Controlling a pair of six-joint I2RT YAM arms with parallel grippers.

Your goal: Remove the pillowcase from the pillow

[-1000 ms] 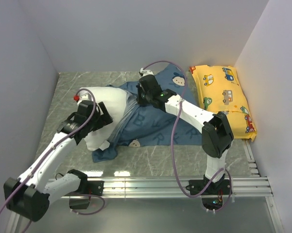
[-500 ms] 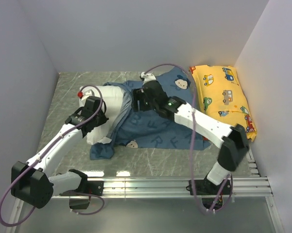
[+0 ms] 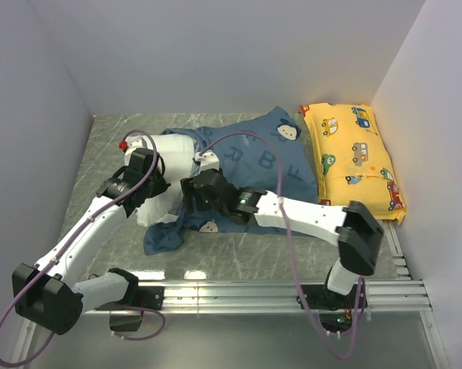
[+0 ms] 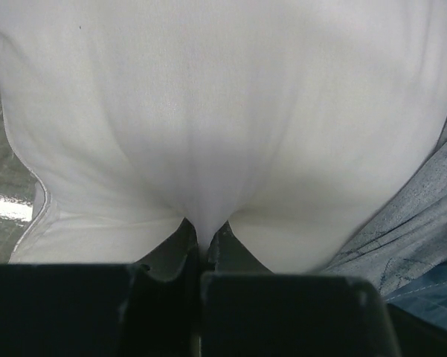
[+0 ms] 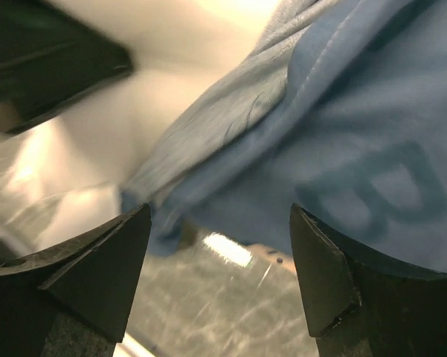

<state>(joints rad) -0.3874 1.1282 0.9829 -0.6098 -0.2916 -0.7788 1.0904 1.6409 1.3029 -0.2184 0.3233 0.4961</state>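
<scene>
Left claw (image 4: 204,249) is pinched shut on a fold of the pillow (image 4: 208,111), whose bare white end pokes leftward out of the pillowcase (image 3: 265,165). I see the pillowcase lying on the surface (image 3: 108,142) with its long axis slanting from near-left to far-right, its far corner just beside the yellow pillow (image 3: 353,154). Right claw (image 5: 219,260) hangs wide open over the case's bunched left edge, holding nothing. Whether a finger brushes the fabric, I cannot tell.
</scene>
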